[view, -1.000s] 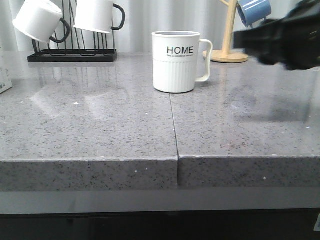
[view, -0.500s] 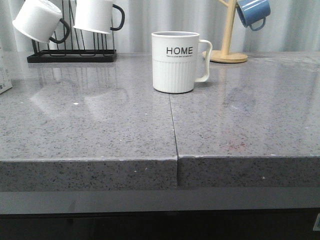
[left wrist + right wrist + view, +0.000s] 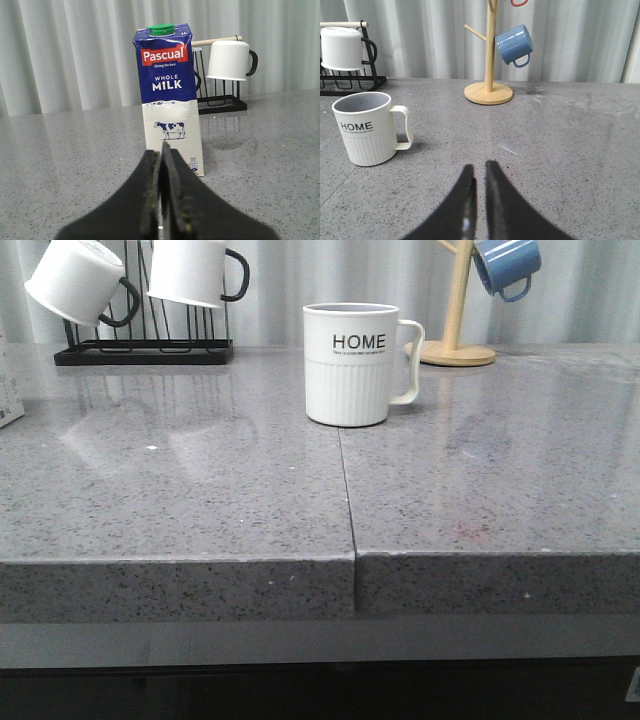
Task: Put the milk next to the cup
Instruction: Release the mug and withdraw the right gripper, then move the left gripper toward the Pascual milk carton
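The milk (image 3: 167,95) is a tall carton with a blue top, "WHOLE MILK" and a cow picture. It stands upright on the grey counter, straight ahead of my left gripper (image 3: 161,149). That gripper is shut, empty and a short way from the carton. A sliver of the carton shows at the far left edge of the front view (image 3: 8,390). The cup (image 3: 352,365) is a white ribbed "HOME" mug at the counter's middle back. It also shows in the right wrist view (image 3: 366,130). My right gripper (image 3: 480,167) is shut and empty, well above the counter, to the handle side of the cup.
A black rack (image 3: 145,350) with two white black-handled mugs (image 3: 75,280) stands at the back left, behind the milk (image 3: 228,60). A wooden mug tree (image 3: 457,300) with a blue mug (image 3: 507,265) stands at the back right. A seam (image 3: 347,490) runs down the counter.
My right arm, seen blurred at the right of the front view a second ago, has moved out of that view. The cup has not moved.
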